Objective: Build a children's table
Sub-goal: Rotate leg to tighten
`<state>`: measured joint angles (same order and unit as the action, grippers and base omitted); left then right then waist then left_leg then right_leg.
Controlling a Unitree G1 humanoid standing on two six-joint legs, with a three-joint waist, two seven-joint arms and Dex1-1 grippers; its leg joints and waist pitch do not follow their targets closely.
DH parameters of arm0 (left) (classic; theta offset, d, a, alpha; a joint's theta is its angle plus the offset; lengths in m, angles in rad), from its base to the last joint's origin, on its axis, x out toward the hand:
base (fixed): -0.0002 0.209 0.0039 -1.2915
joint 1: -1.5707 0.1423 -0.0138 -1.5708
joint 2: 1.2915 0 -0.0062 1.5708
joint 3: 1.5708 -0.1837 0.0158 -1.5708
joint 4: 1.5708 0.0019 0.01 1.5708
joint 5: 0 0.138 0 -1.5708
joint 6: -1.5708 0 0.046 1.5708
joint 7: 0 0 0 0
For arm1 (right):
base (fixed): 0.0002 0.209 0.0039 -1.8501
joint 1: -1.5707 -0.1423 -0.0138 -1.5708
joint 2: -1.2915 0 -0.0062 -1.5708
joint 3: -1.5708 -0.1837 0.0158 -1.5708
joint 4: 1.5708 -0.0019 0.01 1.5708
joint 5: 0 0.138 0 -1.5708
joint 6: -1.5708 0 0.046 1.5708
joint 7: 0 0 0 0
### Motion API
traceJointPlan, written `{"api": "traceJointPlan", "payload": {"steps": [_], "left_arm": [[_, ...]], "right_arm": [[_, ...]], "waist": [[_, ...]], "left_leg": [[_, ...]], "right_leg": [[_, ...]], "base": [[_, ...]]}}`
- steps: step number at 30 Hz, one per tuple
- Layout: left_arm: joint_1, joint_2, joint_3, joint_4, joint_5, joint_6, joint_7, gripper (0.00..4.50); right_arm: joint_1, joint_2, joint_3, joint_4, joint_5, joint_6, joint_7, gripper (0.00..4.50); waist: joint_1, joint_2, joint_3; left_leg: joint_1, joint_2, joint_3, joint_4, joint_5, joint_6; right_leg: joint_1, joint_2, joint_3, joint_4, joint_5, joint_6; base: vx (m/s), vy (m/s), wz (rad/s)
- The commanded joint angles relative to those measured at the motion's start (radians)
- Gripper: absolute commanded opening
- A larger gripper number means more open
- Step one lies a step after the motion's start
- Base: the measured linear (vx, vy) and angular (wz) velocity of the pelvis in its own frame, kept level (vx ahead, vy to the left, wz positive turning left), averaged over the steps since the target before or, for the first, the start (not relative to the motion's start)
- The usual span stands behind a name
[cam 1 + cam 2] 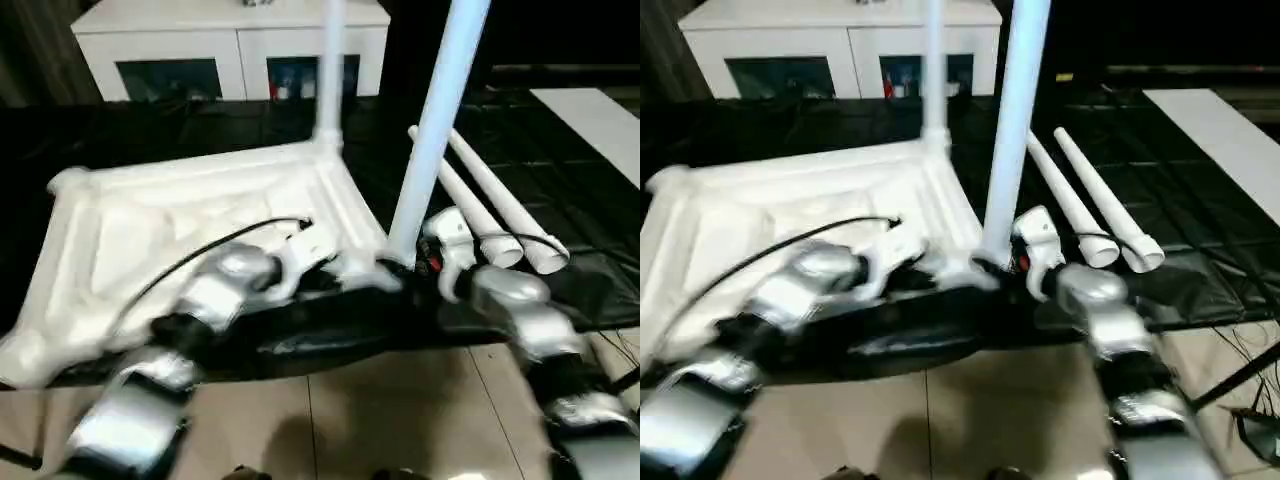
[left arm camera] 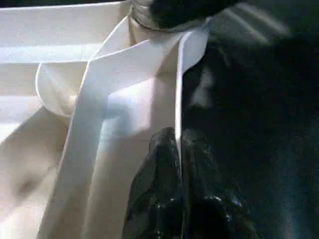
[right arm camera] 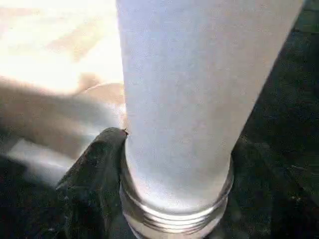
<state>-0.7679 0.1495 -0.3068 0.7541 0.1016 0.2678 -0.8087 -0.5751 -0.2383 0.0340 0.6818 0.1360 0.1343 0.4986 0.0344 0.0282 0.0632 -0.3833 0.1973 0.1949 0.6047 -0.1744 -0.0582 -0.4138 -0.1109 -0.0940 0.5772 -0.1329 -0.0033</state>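
Left eye view tells most of the story: the tabletop [image 1: 190, 230] lies upside down on a black mat [image 1: 560, 180], ribbed side up, with the near edge facing the robot. One leg [image 1: 330, 70] already stands upright in the far corner socket, so that one looks done.

The second leg [image 1: 440, 110] is up at the near right corner, leaning a bit. In the right wrist view the right gripper [image 3: 169, 199] has its black fingers [image 3: 94, 169] wrapped around the bottom of that leg, right above a ribbed or threaded collar at its foot. That collar is visible above the socket, so my guess is the leg isn't fully seated yet and needs a push or a twist to go home.

Left gripper [image 2: 179, 164] is pinched tight on the thin rim of the tabletop near that same corner, seemingly to keep the top from sliding while the leg goes in.

Two more legs [image 1: 1090, 200] lie side by side on the mat just to the right of the tabletop, untouched. A white cabinet [image 1: 235, 45] sits at the back and a flat white board [image 1: 600, 120] lies off to the far right.

So roughly: one leg in, one half in, two left to go, then flipping the whole thing upright.
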Motion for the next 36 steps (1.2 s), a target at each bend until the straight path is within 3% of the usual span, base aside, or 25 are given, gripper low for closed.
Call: {"api": "traceJointPlan", "payload": {"steps": [1,4,7,11,12,15,16,17,19,20,21,23,24,27,28,29,30,31,33,36], "left_arm": [[-0.049,-0.036,0.097,0.071,-0.022,0.035,0.231,0.0],[-0.061,-0.079,0.122,0.097,-0.03,0.018,0.319,0.0],[-0.064,-0.128,0.127,0.113,-0.013,-0.029,0.405,0.0],[-0.07,-0.125,0.121,0.116,0.003,-0.05,0.416,0.0],[-0.07,-0.124,0.12,0.116,0.004,-0.051,0.414,0.0],[-0.073,-0.113,0.119,0.128,0.004,-0.064,0.415,0.0],[-0.069,-0.101,0.111,0.13,0.008,-0.082,0.403,0.0],[-0.068,-0.098,0.108,0.13,0.009,-0.086,0.4,0.0],[-0.065,-0.092,0.104,0.13,0.015,-0.102,0.386,0.0],[-0.06,-0.085,0.099,0.124,0.021,-0.105,0.377,0.0],[-0.052,-0.068,0.085,0.114,0.035,-0.123,0.347,0.0],[-0.049,-0.063,0.082,0.109,0.037,-0.128,0.337,0.0],[-0.037,-0.035,0.07,0.097,0.041,-0.14,0.292,0.0],[-0.024,-0.007,0.059,0.083,0.041,-0.156,0.247,0.0],[-0.02,0.002,0.053,0.079,0.036,-0.17,0.222,0.0],[-0.018,0.005,0.052,0.078,0.035,-0.171,0.215,0.0],[-0.007,0.027,0.039,0.067,0.03,-0.191,0.158,0.0],[0.0,0.041,0.03,0.059,0.029,-0.195,0.12,0.0],[0.013,0.068,0.008,0.046,0.033,-0.218,0.051,0.0],[0.042,0.117,-0.043,0.0,0.026,-0.3,-0.12,0.0]], "right_arm": [[-0.019,0.072,-0.041,0.063,-0.005,0.029,-0.196,2.7],[-0.045,0.133,-0.059,0.108,-0.016,0.031,-0.338,2.7],[-0.067,0.231,-0.032,0.147,-0.051,0.004,-0.449,2.7],[-0.072,0.28,-0.004,0.139,-0.068,-0.051,-0.412,2.7],[-0.071,0.28,-0.005,0.136,-0.067,-0.054,-0.409,3.05],[-0.066,0.279,-0.017,0.114,-0.063,-0.083,-0.389,3.42],[-0.059,0.262,-0.009,0.092,-0.07,-0.099,-0.385,3.45],[-0.057,0.257,-0.008,0.086,-0.071,-0.1,-0.387,3.53],[-0.052,0.248,-0.011,0.075,-0.076,-0.109,-0.382,3.78],[-0.043,0.235,-0.011,0.055,-0.079,-0.105,-0.376,3.85],[-0.021,0.207,-0.008,0.01,-0.073,-0.086,-0.341,3.86],[-0.012,0.197,-0.004,-0.008,-0.071,-0.077,-0.324,4.03],[0.038,0.136,0.006,-0.099,-0.06,-0.046,-0.242,4.16],[0.083,0.068,0.003,-0.173,-0.055,-0.025,-0.174,4.34],[0.095,0.045,0.0,-0.194,-0.049,-0.018,-0.144,4.34],[0.099,0.036,0.0,-0.201,-0.047,-0.017,-0.132,4.43],[0.135,-0.043,0.013,-0.265,-0.017,-0.001,0.001,4.43],[0.152,-0.08,0.023,-0.297,-0.001,0.009,0.069,4.43],[0.183,-0.145,0.048,-0.349,0.024,0.016,0.189,4.43],[0.224,-0.234,0.068,-0.421,0.072,0.049,0.341,4.43]], "waist": [[-0.005,-0.011,-0.077],[-0.005,-0.009,-0.081],[-0.004,-0.007,-0.082],[-0.004,-0.012,-0.082],[-0.004,-0.011,-0.081],[-0.004,-0.012,-0.08],[-0.005,-0.01,-0.078],[-0.018,-0.013,-0.08],[-0.032,-0.009,-0.083],[-0.033,-0.008,-0.084],[-0.024,-0.01,-0.084],[-0.018,-0.009,-0.086],[-0.016,-0.008,-0.086],[-0.005,-0.008,-0.087],[-0.002,-0.008,-0.089],[0.001,-0.008,-0.089],[0.002,-0.002,-0.089],[0.006,-0.007,-0.091],[0.01,-0.007,-0.09],[0.015,-0.008,-0.086]], "left_leg": [[0.022,0.015,-0.014,-0.069,-0.322,0.027],[0.023,0.015,-0.018,-0.071,-0.32,0.027],[0.022,0.016,-0.018,-0.073,-0.323,0.035],[0.02,0.017,-0.018,-0.075,-0.331,0.04],[0.02,0.017,-0.017,-0.076,-0.332,0.043],[0.018,0.015,-0.017,-0.076,-0.332,0.048],[0.014,0.014,-0.018,-0.078,-0.342,0.05],[-0.004,0.013,-0.025,-0.082,-0.334,0.047],[-0.011,0.015,-0.032,-0.084,-0.324,0.043],[-0.006,0.015,-0.032,-0.081,-0.322,0.043],[0.015,0.016,-0.025,-0.074,-0.311,0.059],[0.009,0.017,-0.023,-0.075,-0.27,0.073],[0.005,0.017,-0.024,-0.075,-0.252,0.082],[0.01,0.02,-0.021,-0.071,-0.223,0.098],[0.006,0.018,-0.022,-0.07,-0.207,0.101],[0.007,0.019,-0.021,-0.069,-0.201,0.102],[0.008,0.018,-0.022,-0.07,-0.205,0.102],[0.007,0.022,-0.023,-0.067,-0.201,0.112],[0.008,0.024,-0.022,-0.067,-0.192,0.13],[0.008,0.026,-0.022,-0.069,-0.216,0.137]], "right_leg": [[0.041,-0.034,0.025,-0.089,-0.499,-0.161],[0.041,-0.034,0.021,-0.092,-0.49,-0.152],[0.041,-0.034,0.022,-0.09,-0.462,-0.15],[0.043,-0.035,0.024,-0.087,-0.452,-0.146],[0.043,-0.035,0.024,-0.088,-0.454,-0.143],[0.043,-0.035,0.024,-0.089,-0.459,-0.139],[0.044,-0.035,0.023,-0.088,-0.47,-0.131],[0.059,-0.035,0.019,-0.082,-0.47,-0.112],[0.061,-0.036,0.016,-0.083,-0.468,-0.107],[0.057,-0.037,0.017,-0.084,-0.461,-0.115],[0.042,-0.034,0.026,-0.087,-0.386,-0.163],[0.05,-0.033,0.029,-0.072,-0.312,-0.196],[0.056,-0.031,0.029,-0.068,-0.282,-0.204],[0.056,-0.032,0.033,-0.062,-0.242,-0.216],[0.063,-0.034,0.032,-0.059,-0.234,-0.219],[0.06,-0.034,0.033,-0.057,-0.227,-0.222],[0.061,-0.034,0.033,-0.058,-0.226,-0.227],[0.065,-0.034,0.034,-0.054,-0.199,-0.228],[0.064,-0.033,0.035,-0.049,-0.164,-0.248],[0.065,-0.037,0.036,-0.054,-0.197,-0.251]], "base": [[0.0,0.0,0.0],[0.0,0.0,0.0],[0.0,0.0,0.0],[0.0,0.0,0.0],[0.0,0.0,0.0],[0.0,0.0,0.0],[0.0,0.0,0.0],[0.0,0.0,0.0],[-0.006,-0.001,-0.1],[0.0,0.0,0.0],[0.0,0.0,0.0],[0.026,-0.008,0.06],[0.0,0.0,0.0],[0.0,0.0,0.0],[0.0,0.0,0.0],[0.0,0.0,0.0],[0.0,0.0,0.0],[0.0,0.0,0.0],[0.0,0.0,0.0],[0.0,0.0,0.0]]}}
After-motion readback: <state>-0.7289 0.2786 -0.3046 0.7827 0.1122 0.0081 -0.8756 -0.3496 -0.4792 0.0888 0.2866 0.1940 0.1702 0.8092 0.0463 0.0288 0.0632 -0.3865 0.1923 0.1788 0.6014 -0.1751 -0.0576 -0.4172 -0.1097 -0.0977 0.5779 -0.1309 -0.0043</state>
